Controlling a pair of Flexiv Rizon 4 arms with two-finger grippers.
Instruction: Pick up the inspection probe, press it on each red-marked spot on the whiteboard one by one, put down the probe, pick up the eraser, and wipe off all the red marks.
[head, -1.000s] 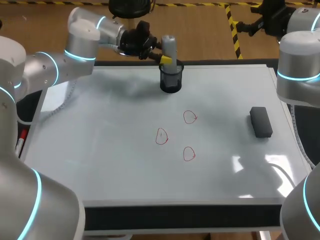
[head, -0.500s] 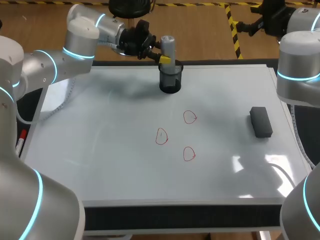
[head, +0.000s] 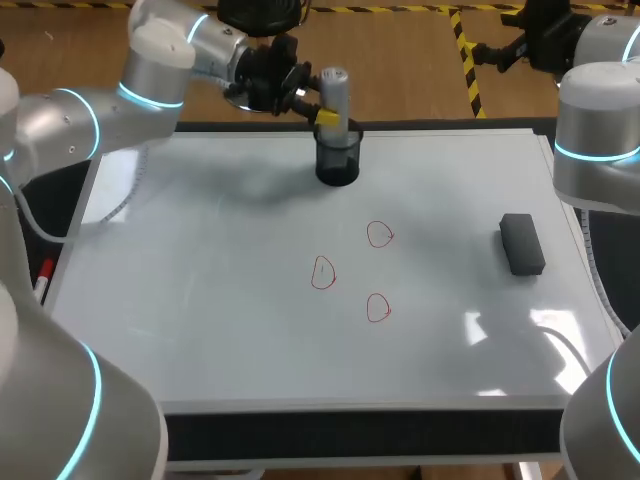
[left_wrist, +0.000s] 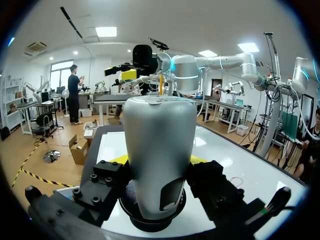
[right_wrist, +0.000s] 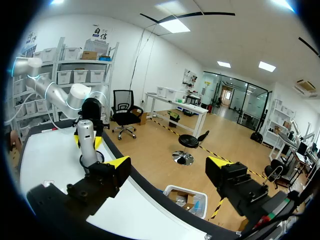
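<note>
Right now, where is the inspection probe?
In the head view the inspection probe stands upright in the black cup at the whiteboard's far edge, clamped between the left gripper's fingers, beyond the three red marks.

Left gripper (head: 329, 118) clamps probe (head: 335, 88) (arm outstretched); right gripper (right_wrist: 169, 165) spread wide.

Quick headcount for anyone wondering: just one whiteboard (head: 200, 300); three red marks (head: 379, 234) (head: 322, 272) (head: 377, 307), all little hand-drawn loops; one silver probe (head: 334, 95); one black cup (head: 339, 160); one dark eraser (head: 521, 243); no doubles of any of those
</note>
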